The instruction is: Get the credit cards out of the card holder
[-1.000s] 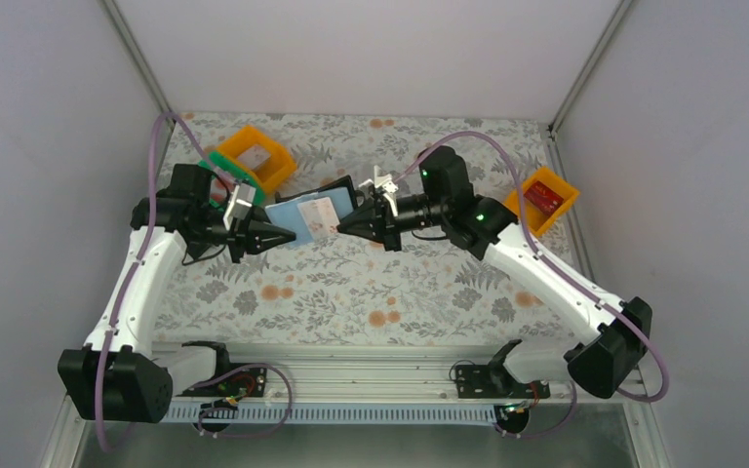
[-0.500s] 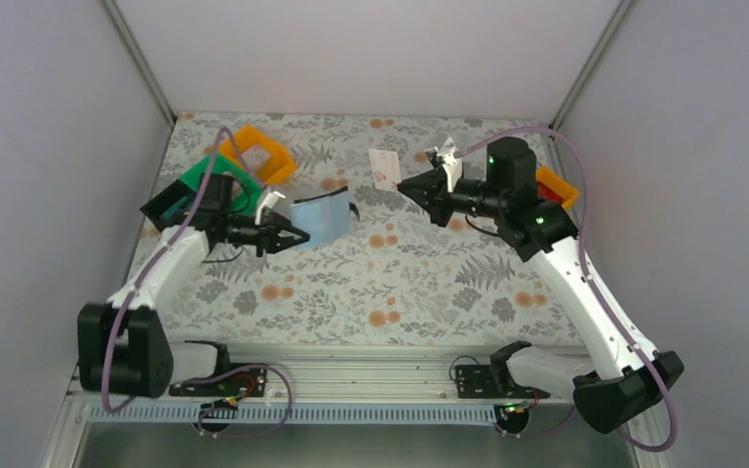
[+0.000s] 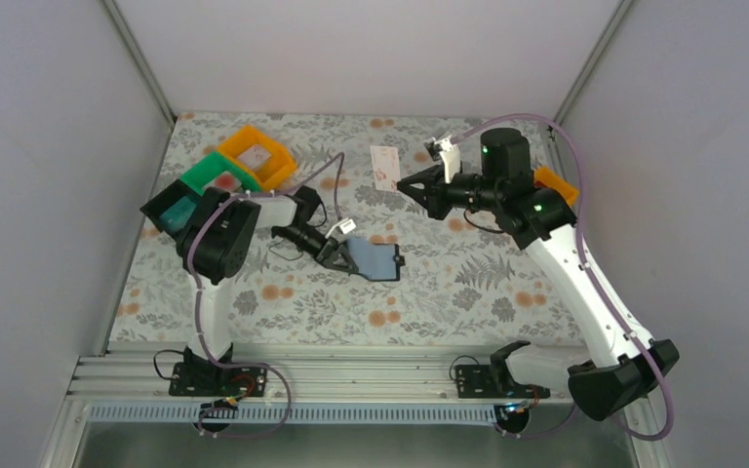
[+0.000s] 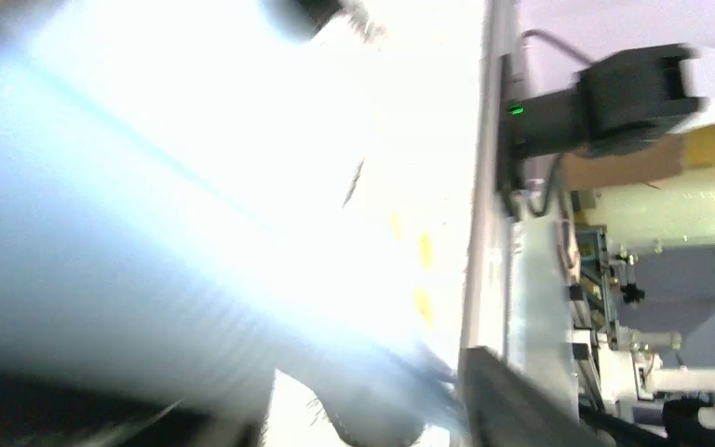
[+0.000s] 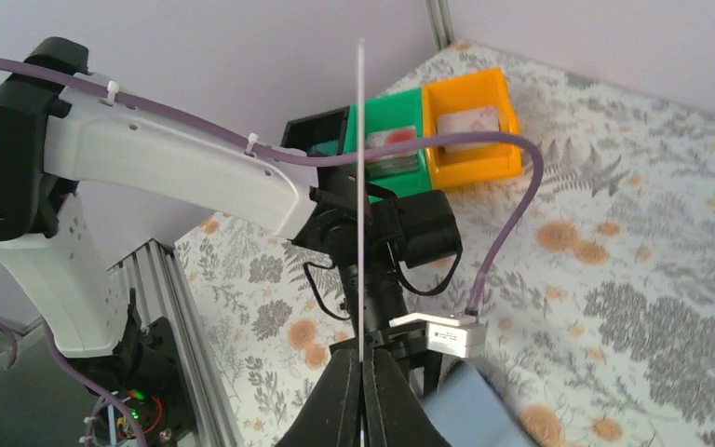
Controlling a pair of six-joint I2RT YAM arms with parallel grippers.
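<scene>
The card holder (image 3: 377, 261) is spread open at the table's middle, grey-blue inside up, its black tab at the right edge. My left gripper (image 3: 339, 253) is at its left edge; the jaws are opening to let it go. In the left wrist view the card holder (image 4: 149, 233) is a blurred pale-blue mass across the left part of the frame. My right gripper (image 3: 407, 186) is shut on a pale credit card (image 3: 383, 168) with red print, raised above the far middle of the table. In the right wrist view that credit card (image 5: 360, 186) stands edge-on, clamped between the right gripper (image 5: 361, 361) fingers.
At the far left stand an orange bin (image 3: 257, 154) with a card in it, a green bin (image 3: 216, 176) and a black bin (image 3: 171, 207). Another orange bin (image 3: 557, 186) is half hidden behind the right arm. The left arm (image 5: 177, 177) is folded back over the table's left.
The left arm has folded in and carried the card holder down and right onto the middle of the table. The right gripper with its card has barely moved since half a second ago.
</scene>
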